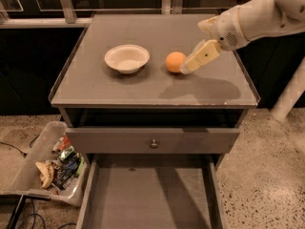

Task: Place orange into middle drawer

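Observation:
The orange (174, 61) sits on the gray cabinet top (157, 87), right of the cream-white bowl (127, 58). My gripper (189, 67) comes in from the upper right on a white arm, and its tip is just right of the orange, close to touching it. The middle drawer (147, 194) is pulled out at the bottom of the view, showing a flat gray floor with nothing in it. Above it is a gray drawer front with a small round knob (153, 143).
A clear plastic bin (50, 166) of wrappers and trash stands on the floor left of the open drawer. Cables lie on the floor at the lower left. A white post (290, 92) stands at the right.

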